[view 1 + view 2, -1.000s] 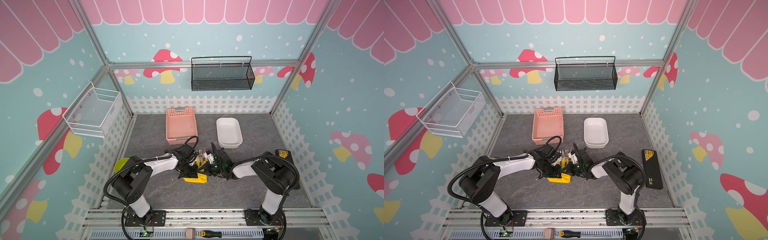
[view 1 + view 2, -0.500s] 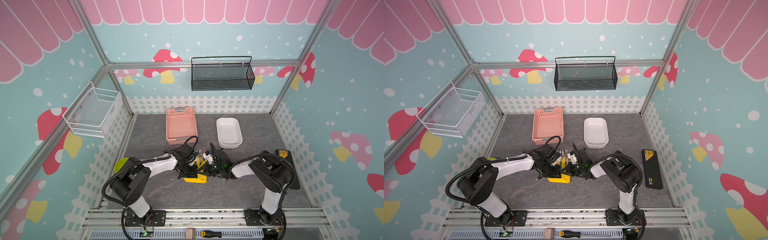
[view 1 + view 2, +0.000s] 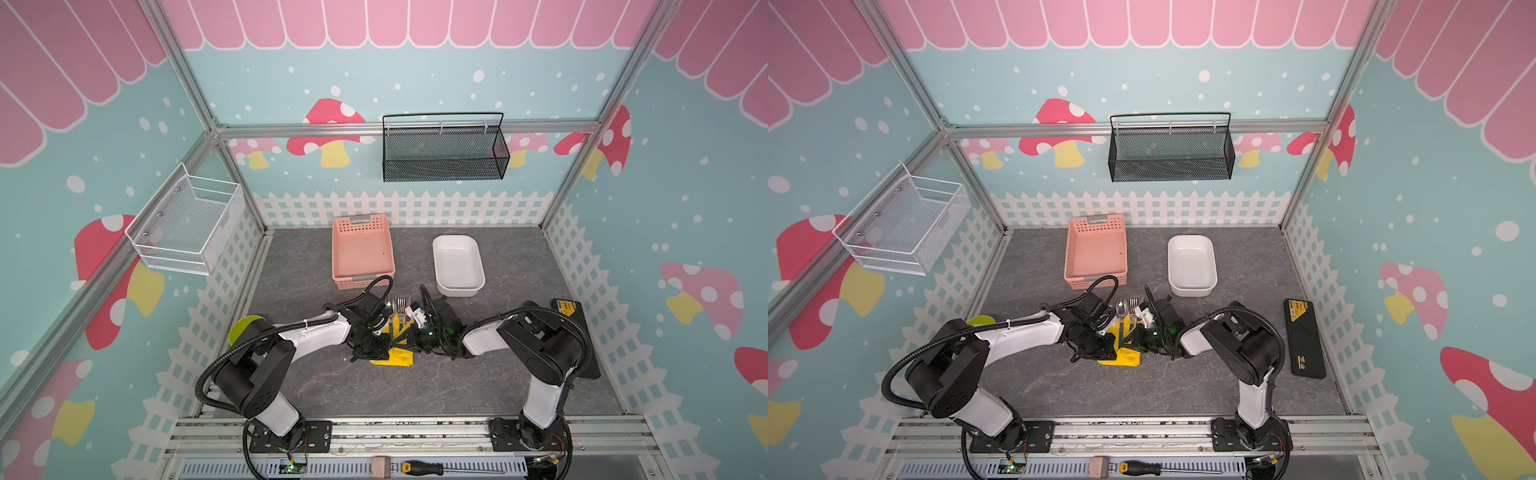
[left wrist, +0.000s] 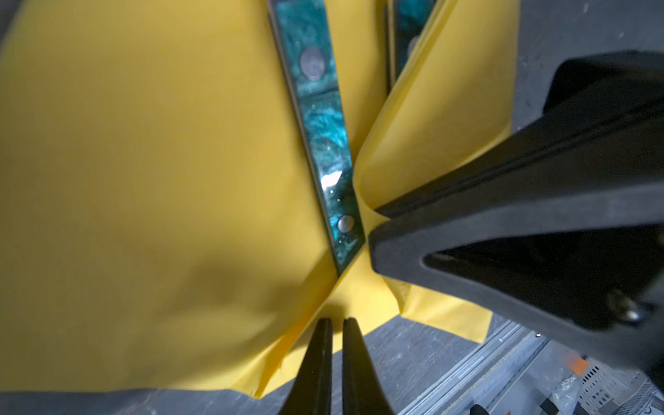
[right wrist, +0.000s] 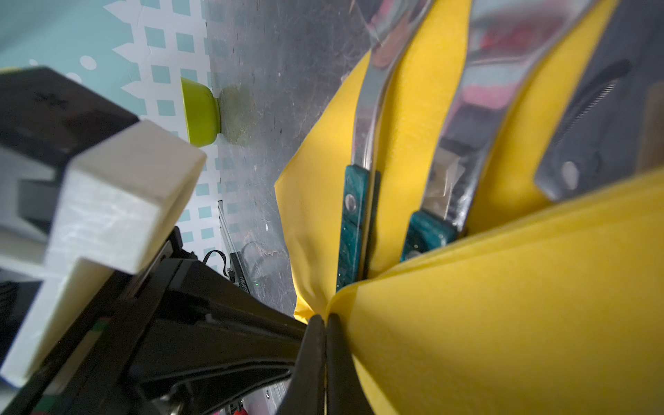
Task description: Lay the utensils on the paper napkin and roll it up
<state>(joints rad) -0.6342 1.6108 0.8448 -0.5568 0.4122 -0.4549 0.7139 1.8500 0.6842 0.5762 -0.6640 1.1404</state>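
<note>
1. Yellow paper napkin [image 3: 392, 358] lies on the counter [image 3: 374, 395] between the two pincers with its side flaps lifted. The utensils [image 5: 354, 215] rest on it, handles inside the fold and metal heads poking out beyond the pincers.
2. The left pincer [image 4: 333, 325] pinches one flap. The right pincer [image 5: 325, 319] is pressed together on the opposite flap, just beside it.
3. Rolling looks barely begun. The next move probably calls for carrying one flap over the handles without dragging them.
4. The pink basket [image 3: 361, 218] and white dish [image 3: 457, 262] sit beyond the pincers, and the lime-green bowl [image 5: 201, 111] is well off the left pincer's outer side. None of them obstructs; the crowded pincers might.
</note>
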